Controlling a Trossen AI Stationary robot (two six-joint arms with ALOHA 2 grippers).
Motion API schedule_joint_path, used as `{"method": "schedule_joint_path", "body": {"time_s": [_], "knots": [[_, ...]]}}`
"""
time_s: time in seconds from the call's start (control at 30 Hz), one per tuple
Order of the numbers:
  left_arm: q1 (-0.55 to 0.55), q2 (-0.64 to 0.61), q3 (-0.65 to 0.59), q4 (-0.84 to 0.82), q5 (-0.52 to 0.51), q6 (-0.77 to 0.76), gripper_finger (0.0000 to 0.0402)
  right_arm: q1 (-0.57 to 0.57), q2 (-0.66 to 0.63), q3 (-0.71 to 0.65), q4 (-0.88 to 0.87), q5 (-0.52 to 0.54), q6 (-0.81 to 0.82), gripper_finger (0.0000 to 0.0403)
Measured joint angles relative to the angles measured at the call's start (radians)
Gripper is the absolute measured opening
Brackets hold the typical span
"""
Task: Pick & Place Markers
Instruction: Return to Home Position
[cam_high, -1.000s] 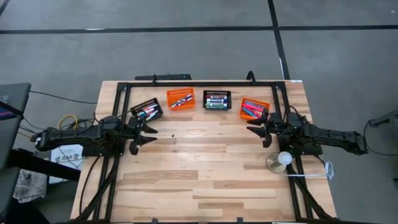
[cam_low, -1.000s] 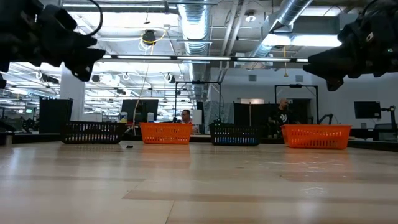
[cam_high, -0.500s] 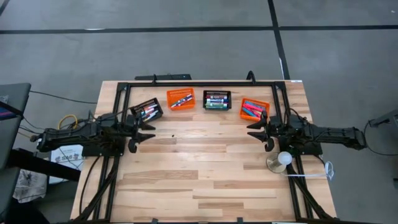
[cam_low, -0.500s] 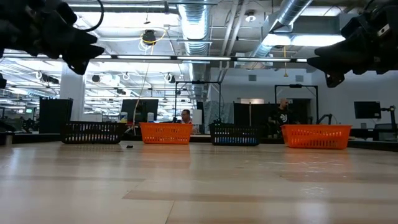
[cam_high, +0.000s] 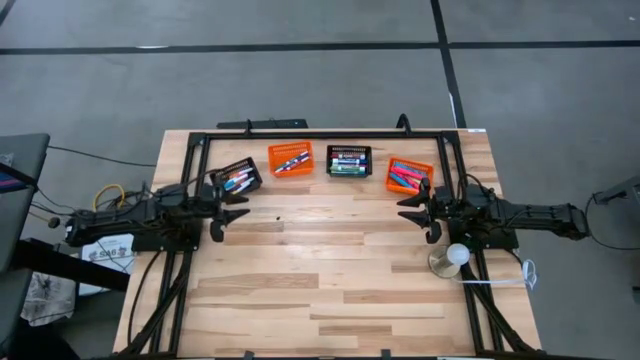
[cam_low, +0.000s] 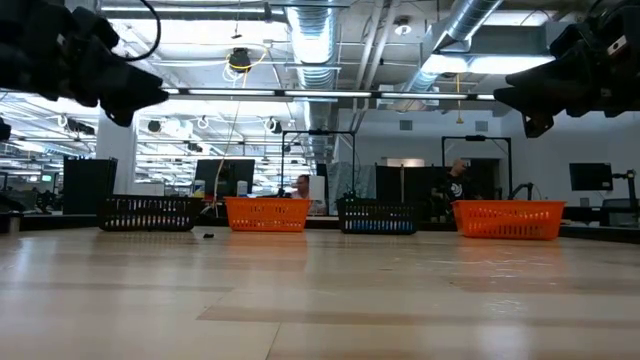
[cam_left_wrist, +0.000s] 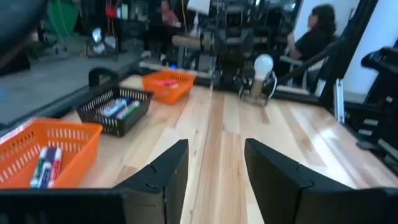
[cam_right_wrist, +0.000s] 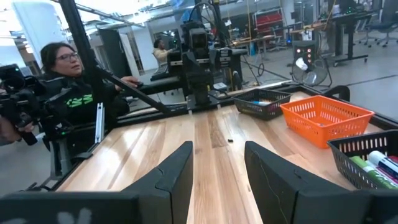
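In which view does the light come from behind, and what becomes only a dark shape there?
Low view: bright ceiling lights sit behind, so the left end effector and right end effector show as dark shapes; high view: even light, no glare on the table.

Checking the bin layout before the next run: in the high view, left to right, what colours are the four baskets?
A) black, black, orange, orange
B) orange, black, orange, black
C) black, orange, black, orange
C: the row runs left black basket, left orange basket, right black basket, right orange basket.
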Motion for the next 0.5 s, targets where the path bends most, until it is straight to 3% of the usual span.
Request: {"method": "schedule_joint_path", "body": {"time_s": [0.5], "knots": [[0.000,-0.055,-0.003,-0.066,0.004,0.003,0.0157,0.000,0.000,0.000,0.000,0.000,-0.001,0.0133]]}}
